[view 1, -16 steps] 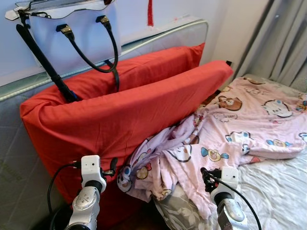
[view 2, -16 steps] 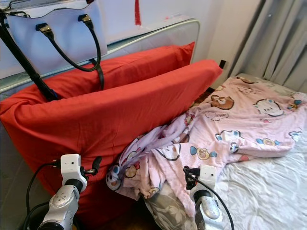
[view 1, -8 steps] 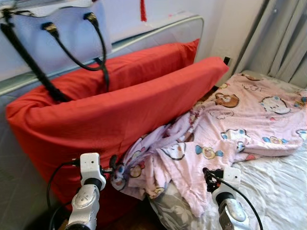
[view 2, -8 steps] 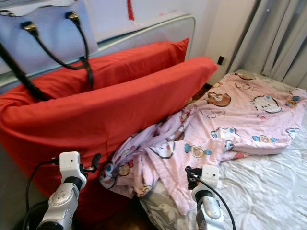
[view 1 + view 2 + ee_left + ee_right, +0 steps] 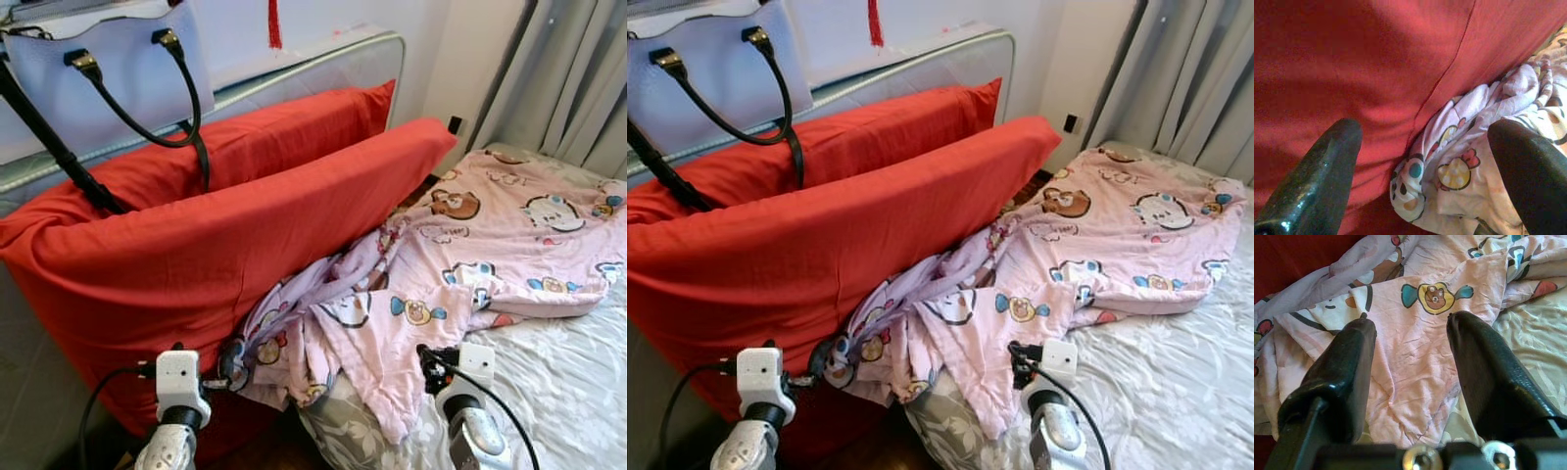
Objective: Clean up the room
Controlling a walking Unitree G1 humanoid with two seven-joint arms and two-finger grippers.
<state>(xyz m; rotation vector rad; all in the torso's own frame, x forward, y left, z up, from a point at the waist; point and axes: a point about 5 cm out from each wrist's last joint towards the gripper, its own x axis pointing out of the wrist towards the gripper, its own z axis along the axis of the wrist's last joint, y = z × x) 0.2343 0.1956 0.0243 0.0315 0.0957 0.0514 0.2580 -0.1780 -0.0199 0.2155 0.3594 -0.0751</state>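
L gripper (image 5: 1420, 142) low at bed edge, fingers spread wide, nothing held; it points at the seam where the crumpled end of the pink cartoon-print blanket (image 5: 460, 264) meets the folded red pad (image 5: 196, 264). One finger sits over the pad, the other over the blanket; can't tell if either touches.

R gripper (image 5: 1410, 333) also wide open and empty, just above a blanket fold w/ a bear print.

Blanket lies spread across the white bedsheet (image 5: 568, 382) on the robot's right, its bunched end against the red pad. Red pad's back half stands behind its front half, both upright against the grey mattress stood on its side. Pale blue handbag (image 5: 108, 69) w/ black handles rests on top of the mattress, strap hanging down over the pad. Grey curtains (image 5: 578, 78) at far right.
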